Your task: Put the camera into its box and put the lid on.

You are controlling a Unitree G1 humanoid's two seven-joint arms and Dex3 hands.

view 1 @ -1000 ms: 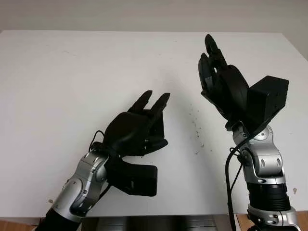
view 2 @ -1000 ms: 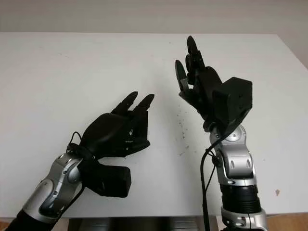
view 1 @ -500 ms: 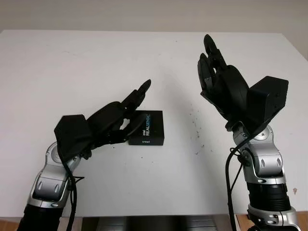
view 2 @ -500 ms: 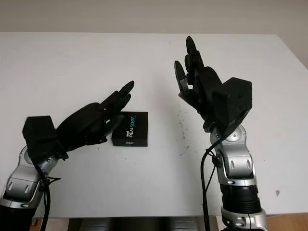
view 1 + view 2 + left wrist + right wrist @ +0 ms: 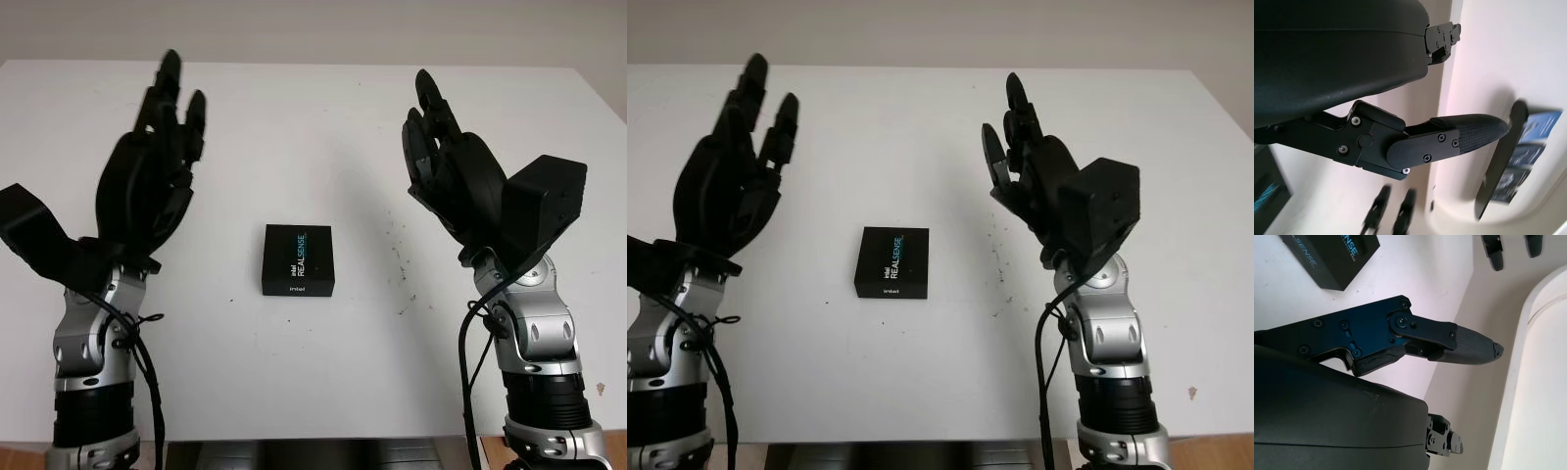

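Observation:
A small black box with "intel REALSENSE" printed on its closed lid lies flat in the middle of the white table; the same box appears in the right wrist view. My left hand is raised upright above the table's left side, open, holding nothing. My right hand is raised upright to the right of the box, open and holding nothing. Both hands are well clear of the box. No camera lies outside the box.
Small dark specks dot the table to the right of the box. The table's front edge runs just before the two arms.
My left hand has lifted off the box, swung left and risen upright, uncovering the closed box. The right hand has stayed put.

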